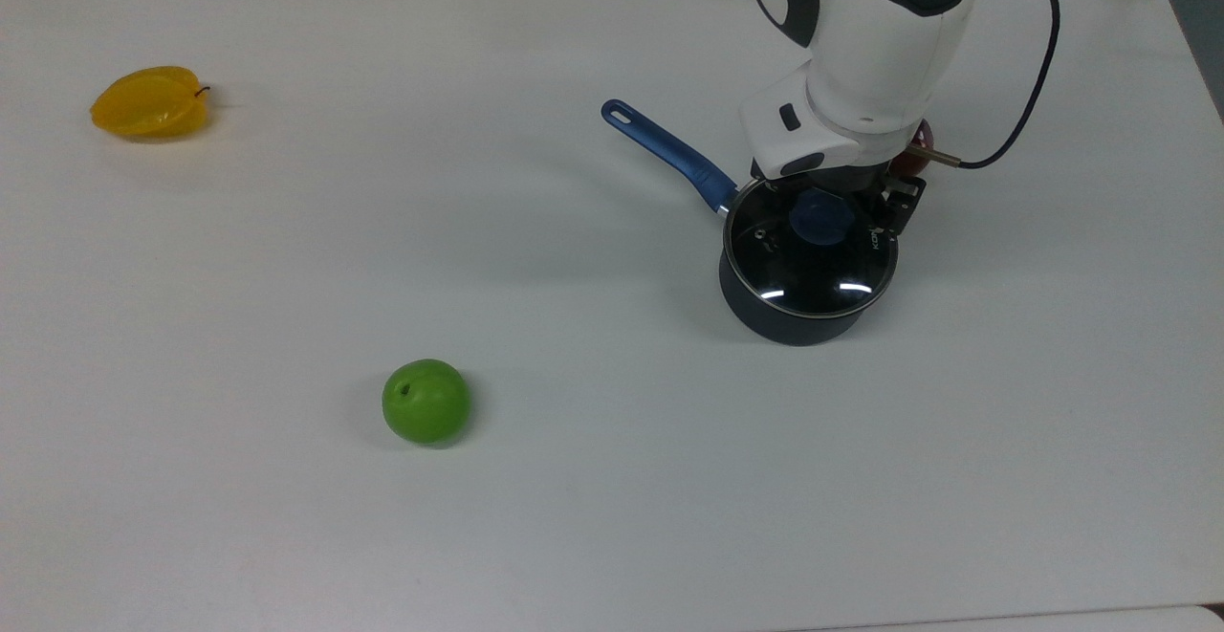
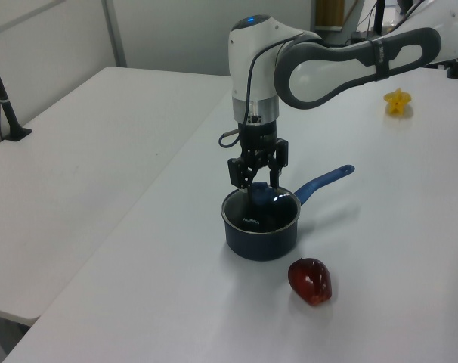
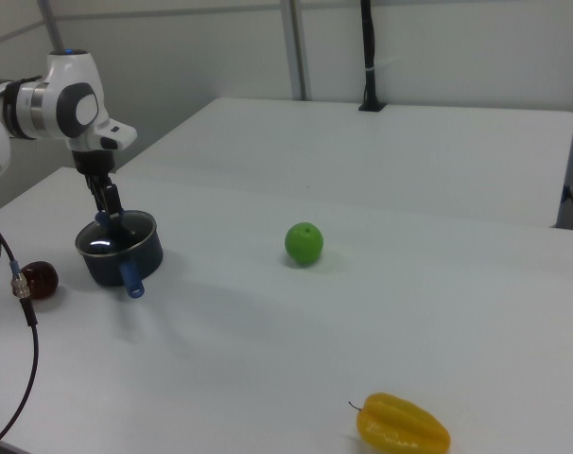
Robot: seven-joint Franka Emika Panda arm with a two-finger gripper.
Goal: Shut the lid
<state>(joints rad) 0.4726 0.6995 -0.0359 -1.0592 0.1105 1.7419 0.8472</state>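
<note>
The lid (image 1: 813, 269), clear glass with a metal rim and a blue knob (image 1: 822, 218), lies flat on a dark blue pot (image 1: 789, 321). The pot's blue handle (image 1: 669, 149) points to the top view's upper left. My gripper (image 1: 827, 200) comes straight down on the knob, its jaws open on either side of it. The left view has the gripper (image 2: 260, 184) just above the lid (image 2: 261, 212) and the pot (image 2: 259, 240). In the right view the gripper (image 3: 112, 213) stands over the lid (image 3: 107, 244) at the far left.
A dark red fruit (image 2: 310, 280) lies close beside the pot. A green apple (image 1: 426, 402) sits toward the top view's lower left, and a yellow starfruit (image 1: 150, 102) at its far upper left. The white table (image 1: 574, 517) is wide around them.
</note>
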